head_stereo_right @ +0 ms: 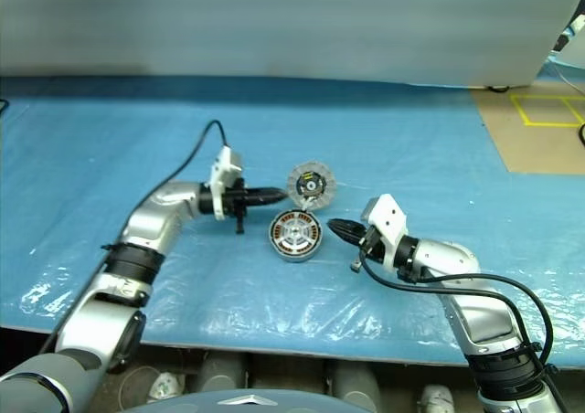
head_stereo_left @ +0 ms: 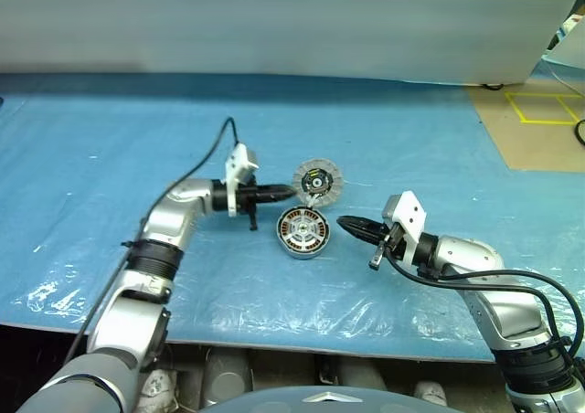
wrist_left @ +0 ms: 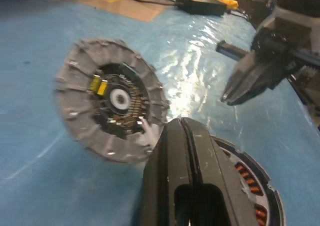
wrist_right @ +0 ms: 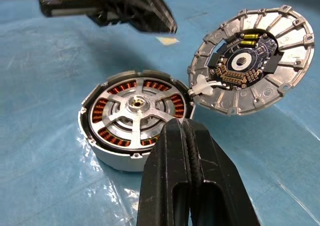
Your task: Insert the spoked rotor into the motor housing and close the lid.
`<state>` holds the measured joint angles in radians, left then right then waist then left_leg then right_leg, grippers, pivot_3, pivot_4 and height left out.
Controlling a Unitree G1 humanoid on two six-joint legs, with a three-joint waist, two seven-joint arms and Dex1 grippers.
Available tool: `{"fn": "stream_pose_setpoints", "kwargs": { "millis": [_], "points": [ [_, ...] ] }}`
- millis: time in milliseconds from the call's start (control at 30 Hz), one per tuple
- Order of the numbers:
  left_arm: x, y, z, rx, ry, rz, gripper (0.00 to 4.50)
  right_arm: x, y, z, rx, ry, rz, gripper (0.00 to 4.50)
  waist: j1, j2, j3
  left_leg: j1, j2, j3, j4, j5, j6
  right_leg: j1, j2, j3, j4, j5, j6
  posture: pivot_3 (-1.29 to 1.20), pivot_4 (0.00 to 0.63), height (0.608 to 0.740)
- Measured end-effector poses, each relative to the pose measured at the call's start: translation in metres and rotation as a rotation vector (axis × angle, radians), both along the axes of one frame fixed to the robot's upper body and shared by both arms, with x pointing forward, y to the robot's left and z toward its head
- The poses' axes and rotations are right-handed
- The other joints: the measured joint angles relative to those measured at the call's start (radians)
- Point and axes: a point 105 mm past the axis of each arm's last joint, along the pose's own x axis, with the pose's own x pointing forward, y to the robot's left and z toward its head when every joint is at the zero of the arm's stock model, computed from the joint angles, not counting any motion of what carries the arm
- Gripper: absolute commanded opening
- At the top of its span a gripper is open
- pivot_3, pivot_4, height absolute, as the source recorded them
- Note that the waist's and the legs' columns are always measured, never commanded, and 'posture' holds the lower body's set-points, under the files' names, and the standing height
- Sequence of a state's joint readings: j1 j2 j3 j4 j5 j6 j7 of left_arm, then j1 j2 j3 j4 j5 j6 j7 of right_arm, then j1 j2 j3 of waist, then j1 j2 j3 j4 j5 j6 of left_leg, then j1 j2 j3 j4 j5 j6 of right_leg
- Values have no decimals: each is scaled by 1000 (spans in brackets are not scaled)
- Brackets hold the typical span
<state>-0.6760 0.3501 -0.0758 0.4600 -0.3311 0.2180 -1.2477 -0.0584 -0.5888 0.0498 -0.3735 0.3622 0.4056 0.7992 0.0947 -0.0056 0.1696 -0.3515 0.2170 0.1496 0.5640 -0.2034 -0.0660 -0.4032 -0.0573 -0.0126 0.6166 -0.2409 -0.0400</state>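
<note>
Though its segmented face shows, the lid [wrist_right: 252,61] bears no legible writing.

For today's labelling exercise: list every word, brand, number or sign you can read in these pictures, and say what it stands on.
No readable text in any view.
The lid: small parts on its dark centre, any print too small to read.
The motor housing: no markings.
Yellow lines on the brown floor patch: a plain outline, no writing.

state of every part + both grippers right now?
spoked rotor: seated inside the housing.
motor housing: flat on the blue sheet, top open.
lid: off, tilted up beside the housing, segmented face showing.
left gripper: shut, at the lid's edge.
right gripper: shut, holding nothing.
</note>
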Motion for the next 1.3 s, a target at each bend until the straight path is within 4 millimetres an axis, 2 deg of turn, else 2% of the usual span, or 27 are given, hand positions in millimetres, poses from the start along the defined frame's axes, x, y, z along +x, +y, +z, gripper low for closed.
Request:
{"fn": "stream_pose_setpoints", "kwargs": {
  "millis": [67, 133, 233, 333, 467, 667, 833, 1100, 1200, 1300],
  "points": [
    [12, 16, 7, -5, -1, 59, 17, -5, 3, 5, 28, 1, 17, 0, 1, 0, 0, 0, -1, 0, 0, 0, 0, 0, 0, 0, -1, 1, 2, 0, 150, 740],
    [21, 25, 7, -12, 11, 94, 17, -10, 6, 10, 50, -3, 40, 0, 2, 0, 0, -1, -1, 0, 0, 0, 0, 0, 0, 0, -2, 2, 3, 0, 150, 740],
    [30, 29, 1, -7, 33, 120, 17, -19, 10, 13, 66, -1, 61, 0, 5, 0, 0, -2, -1, -1, -1, 0, 0, 0, 0, 0, -3, 2, 4, 0, 150, 740],
    [41, 26, -2, -10, 52, 134, 17, -34, 7, 3, 51, 42, 62, 0, 10, 0, 0, -3, -2, -2, -1, 0, 0, 1, 0, 0, -7, 4, 6, 0, 150, 740],
    [46, 2, -1, -14, 47, 91, 17, -41, 2, -7, 13, 43, 33, 0, 10, -1, 0, -5, -4, -3, -1, 0, 0, 1, -1, 0, -9, 5, 9, 0, 150, 740],
    [46, -23, -5, -12, 76, 47, 17, -40, -2, -8, -12, -14, -14, 0, 4, -1, 1, -8, -4, -3, -1, 0, 0, 1, -1, 0, -9, 6, 9, 0, 150, 740],
    [47, -27, -11, 19, 91, 63, 17, -39, -3, -2, -4, -34, -32, 0, 6, -2, 1, -8, -4, -4, -1, 0, 0, 1, -1, -1, -9, 6, 10, 0, 150, 740],
    [53, -45, -18, 47, 104, 132, 17, -40, -1, 2, 3, -43, -49, 0, 12, -2, 1, -8, -10, -7, 0, 0, 0, 1, -6, -1, -10, 8, 14, 0, 150, 740],
    [57, -51, -14, 31, 96, 153, 17, -40, 0, 3, 5, -50, -52, 0, 12, -3, 2, -9, -10, -7, 0, 0, 0, 1, -6, -1, -10, 9, 15, 0, 150, 740],
    [62, -54, 0, -6, 75, 175, 17, -39, 0, 3, 7, -50, -57, 0, 9, -3, 2, -9, -11, -7, 1, 0, 0, 1, -7, -1, -10, 9, 15, 0, 150, 740]
  ]
}}
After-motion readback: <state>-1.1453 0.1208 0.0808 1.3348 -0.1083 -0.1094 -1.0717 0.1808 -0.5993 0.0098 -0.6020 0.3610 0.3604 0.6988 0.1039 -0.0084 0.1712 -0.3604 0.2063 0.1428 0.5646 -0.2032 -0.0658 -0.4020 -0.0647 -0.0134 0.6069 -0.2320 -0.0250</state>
